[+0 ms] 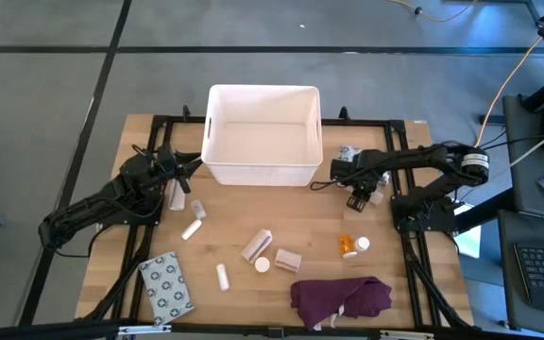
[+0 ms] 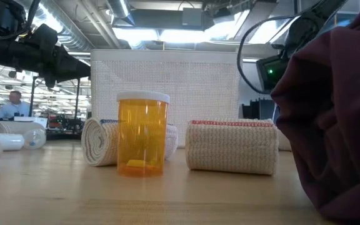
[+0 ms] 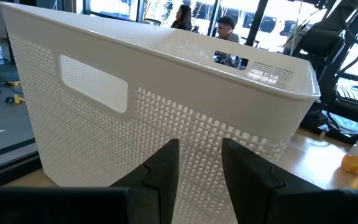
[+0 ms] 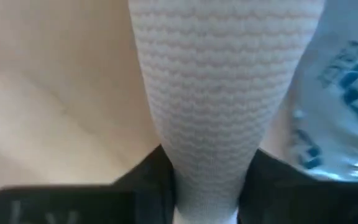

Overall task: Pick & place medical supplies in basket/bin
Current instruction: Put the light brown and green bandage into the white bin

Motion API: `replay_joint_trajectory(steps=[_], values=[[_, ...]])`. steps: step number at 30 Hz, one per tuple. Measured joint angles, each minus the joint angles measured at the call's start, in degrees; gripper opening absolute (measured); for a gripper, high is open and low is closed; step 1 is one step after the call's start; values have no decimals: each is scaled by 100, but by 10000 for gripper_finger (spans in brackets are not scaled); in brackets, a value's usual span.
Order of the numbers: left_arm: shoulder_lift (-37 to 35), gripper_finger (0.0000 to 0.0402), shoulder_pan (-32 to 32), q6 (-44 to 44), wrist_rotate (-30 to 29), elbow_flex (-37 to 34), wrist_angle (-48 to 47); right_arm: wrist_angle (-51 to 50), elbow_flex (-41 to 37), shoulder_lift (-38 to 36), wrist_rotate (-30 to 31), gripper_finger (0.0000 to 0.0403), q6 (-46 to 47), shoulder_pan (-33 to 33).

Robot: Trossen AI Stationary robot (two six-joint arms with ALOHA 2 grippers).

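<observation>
White ribbed bandage roll (image 4: pixel 216 106) pinched in right tool (image 4: pixel 207 180).

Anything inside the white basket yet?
From above, the basket shows only its bare white floor; no supplies lie in it. The strip of floor along its near wall is hidden. The right gripper holds a white roll outside, beside the basket's right end.

My two arms are dark, nearly black, built of jointed links, and there's a round silver-ringed joint showing on my right arm (image 1: pixel 477 163). My left arm (image 1: pixel 102 203) is the same matte black throughout. Up close, my left gripper (image 3: pixel 201 171) has two flat, dark, wedge-shaped fingers. A small green light glows on a dark housing, probably mine.
</observation>
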Motion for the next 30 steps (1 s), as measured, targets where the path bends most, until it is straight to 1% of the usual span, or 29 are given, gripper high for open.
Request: replay_joint_trajectory(steps=[2, 6, 8, 10, 12, 15, 17, 18, 20, 22, 23, 24, 26, 28, 30], values=[[0, 116, 1, 0, -1, 1, 0, -176, 128, -99, -539, 82, -290, 4], [0, 116, -1, 2, 1, 1, 0, -920, 558, -388, -1669, 82, -635, 4], [-1, 116, 0, 1, 0, 1, 0, -1429, 873, -543, -2383, 88, -652, 3], [0, 116, 1, 2, 0, 1, 0, -1864, 1234, -721, -2953, 101, -628, 31], [-1, 116, 0, 2, 1, 1, 0, -2145, 1647, -921, -3321, 106, -631, 127], [0, 116, 1, 2, 1, 0, 0, -2196, 2382, -1233, -3605, 99, -580, 266], [0, 116, -1, 2, 1, 1, 0, -2074, 2908, -1397, -3606, 91, -363, 329], [0, 116, -1, 4, 1, 1, 0, -1810, 3184, -1474, -3560, 88, -204, 342], [-1, 116, 1, 4, 1, 1, 0, -1021, 3669, -1585, -3281, 88, 288, 343], [0, 116, 1, 4, 1, 1, 0, -15, 4135, -1586, -2799, 92, 924, 337], [-1, 116, 1, 4, 1, 1, 0, 436, 4342, -1557, -2547, 94, 1096, 319], [0, 116, -1, 4, 1, 1, 0, 851, 4544, -1493, -2363, 96, 1161, 289], [0, 116, -1, 4, 1, 1, 2, 1633, 4890, -1337, -2130, 97, 970, 231], [0, 116, 1, 7, 1, 1, 0, 2207, 5158, -1094, -1863, 95, 716, 160], [0, 116, 0, 6, 1, 0, 0, 2553, 5409, -754, -1581, 94, 495, 93]])
